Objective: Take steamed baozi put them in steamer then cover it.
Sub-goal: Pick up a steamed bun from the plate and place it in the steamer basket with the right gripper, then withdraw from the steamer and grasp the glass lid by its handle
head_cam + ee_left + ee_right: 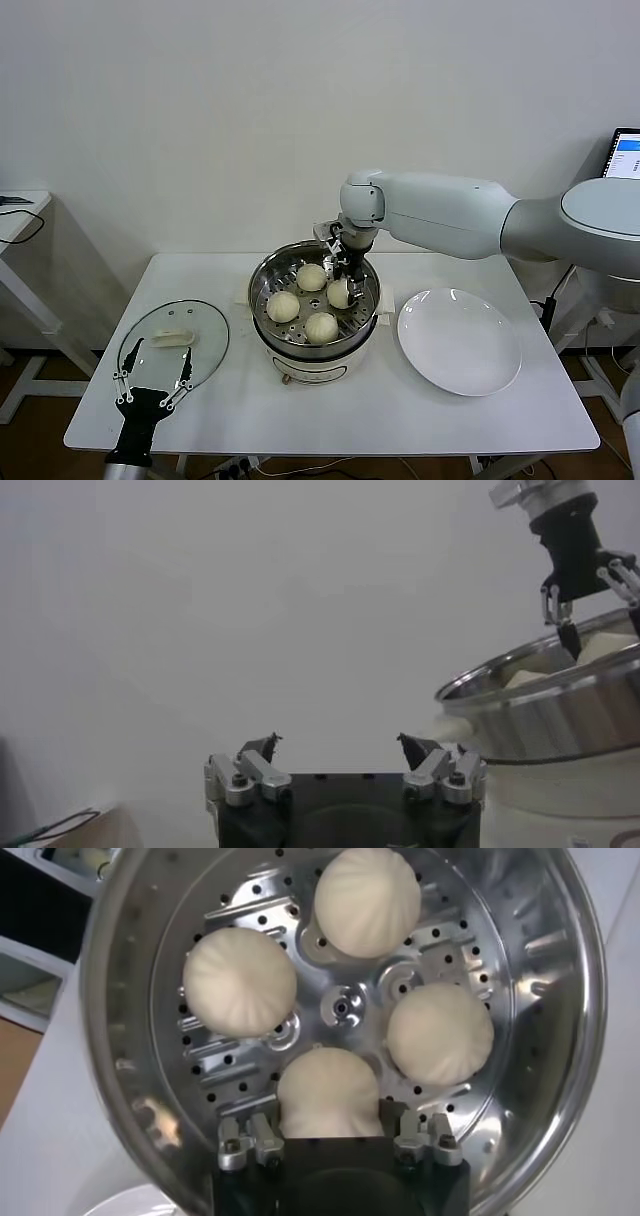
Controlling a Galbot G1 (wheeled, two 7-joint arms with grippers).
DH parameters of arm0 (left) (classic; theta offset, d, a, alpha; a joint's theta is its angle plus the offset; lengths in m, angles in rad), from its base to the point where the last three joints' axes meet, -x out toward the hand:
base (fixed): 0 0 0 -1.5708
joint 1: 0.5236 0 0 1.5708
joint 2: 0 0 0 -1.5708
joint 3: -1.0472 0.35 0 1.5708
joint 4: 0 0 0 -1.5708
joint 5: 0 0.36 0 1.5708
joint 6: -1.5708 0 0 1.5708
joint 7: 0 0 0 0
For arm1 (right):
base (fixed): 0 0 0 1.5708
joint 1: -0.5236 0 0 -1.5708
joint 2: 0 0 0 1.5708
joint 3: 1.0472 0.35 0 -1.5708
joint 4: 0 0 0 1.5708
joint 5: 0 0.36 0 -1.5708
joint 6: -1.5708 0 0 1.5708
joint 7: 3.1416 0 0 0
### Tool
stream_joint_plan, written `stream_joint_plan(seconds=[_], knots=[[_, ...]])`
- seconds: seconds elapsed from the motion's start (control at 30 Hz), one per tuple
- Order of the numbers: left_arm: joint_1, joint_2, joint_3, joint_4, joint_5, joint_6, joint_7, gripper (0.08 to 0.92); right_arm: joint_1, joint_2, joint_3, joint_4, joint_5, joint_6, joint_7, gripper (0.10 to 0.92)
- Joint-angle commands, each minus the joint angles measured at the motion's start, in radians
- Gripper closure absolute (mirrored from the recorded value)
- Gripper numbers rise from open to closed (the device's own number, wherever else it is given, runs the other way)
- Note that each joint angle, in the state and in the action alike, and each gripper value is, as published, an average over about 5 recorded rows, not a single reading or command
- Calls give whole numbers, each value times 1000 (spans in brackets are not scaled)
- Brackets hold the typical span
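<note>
The steamer stands mid-table with several cream-white baozi on its perforated tray: one at the back, one on the left and one in front. My right gripper reaches down into the pot. Its fingers lie against both sides of the right-hand baozi, which rests on the tray. The glass cover lies flat on the table to the left. Over its near edge my left gripper hangs open and holds nothing.
A white plate with nothing on it lies on the table right of the steamer. From the left wrist view the steamer's steel wall shows off to one side. A second table stands at the far left.
</note>
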Motion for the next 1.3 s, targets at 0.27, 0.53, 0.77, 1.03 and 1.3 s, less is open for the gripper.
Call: stream_joint_plan(seconds=[0.27, 0.53, 0.77, 1.03, 1.3], knots=[[3, -1, -3, -3, 3, -2, 2, 177, -4, -15, 18, 17, -15, -1, -15, 221], [-2, -1, -5, -9, 16, 5, -1, 177, 3, -109, 118, 103, 12, 10, 36, 203], [-38, 5, -20, -9, 78, 25, -24, 177, -6, -279, 278, 220, 160, 155, 406, 203], [-121, 26, -18, 2, 196, 112, -80, 177, -235, -534, 487, 408, 201, 371, 1208, 203], [-173, 47, 20, 13, 310, 207, -129, 177, -898, -665, 1133, 459, 59, 515, 1499, 203]])
